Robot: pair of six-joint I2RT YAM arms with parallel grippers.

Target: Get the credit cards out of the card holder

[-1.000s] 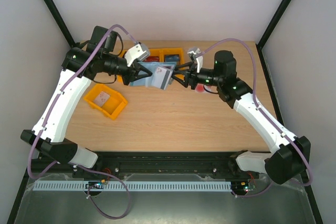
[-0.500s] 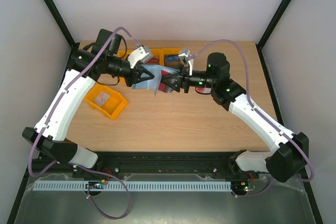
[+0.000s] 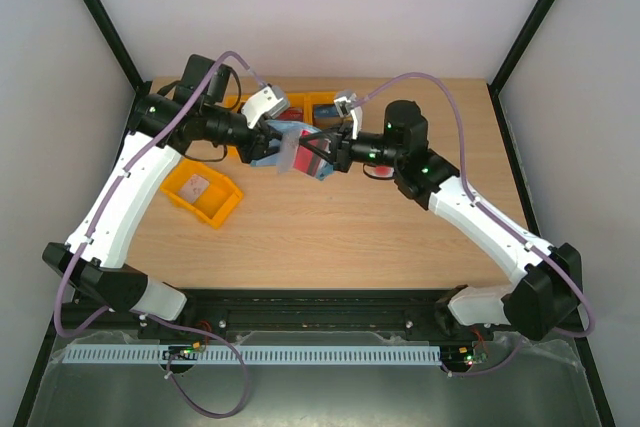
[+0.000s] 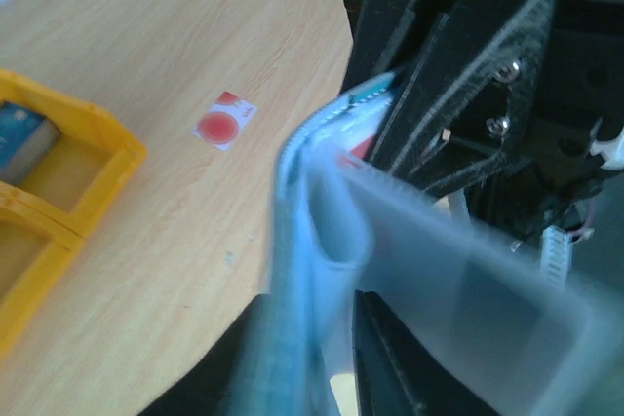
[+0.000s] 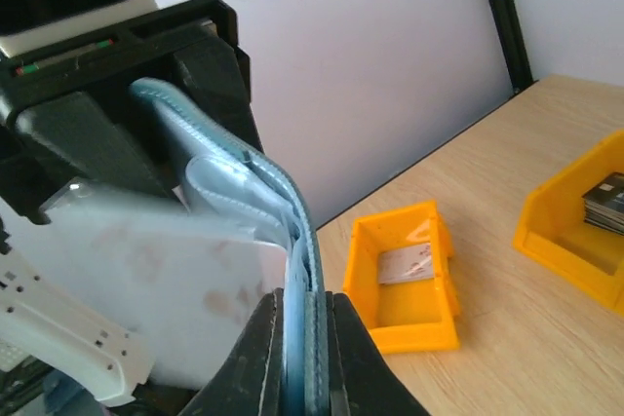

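Top external view, left claw (image 3: 272, 139) opening around card holder, right claw (image 3: 314, 153) gripping it, red-dot card (image 4: 225, 122) on table (image 4: 146, 46)

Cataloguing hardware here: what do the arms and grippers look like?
Both the left arm and right arm have white shell links with black joints and bases. A lilac cable loops along each. The left gripper and right gripper are black and angular, each wrist carrying a white camera block. Small green lights glow on the right arm.

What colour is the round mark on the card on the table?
Red, on the card; clearest in left wrist view.
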